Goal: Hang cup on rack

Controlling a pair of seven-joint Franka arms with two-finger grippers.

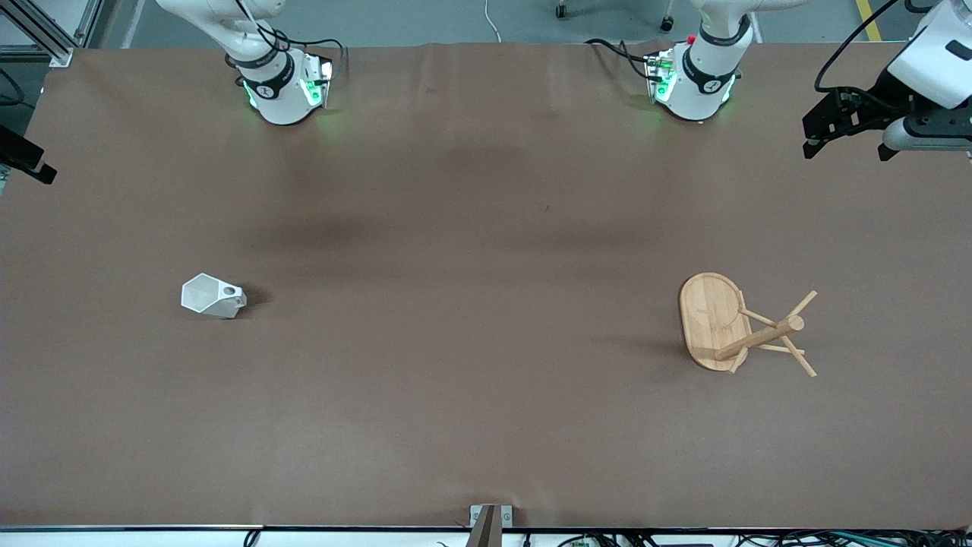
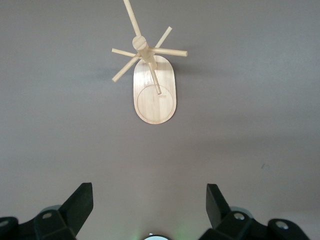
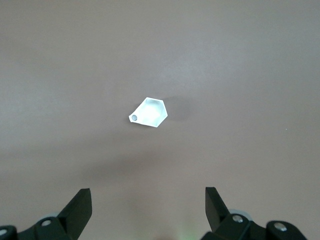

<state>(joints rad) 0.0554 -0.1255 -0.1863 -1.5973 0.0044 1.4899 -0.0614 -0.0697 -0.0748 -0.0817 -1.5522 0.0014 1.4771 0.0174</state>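
Observation:
The white faceted cup lies on its side on the brown table toward the right arm's end; it also shows in the right wrist view. The bamboo rack stands on its oval base toward the left arm's end, with its post and thin pegs up; it also shows in the left wrist view. My left gripper hangs high over the table's edge at the left arm's end, open and empty. My right gripper is open and empty, high above the cup's area; only a dark part of it shows in the front view.
The two arm bases stand along the table's edge farthest from the front camera. A small metal bracket sits at the table's nearest edge. The brown table surface lies bare between cup and rack.

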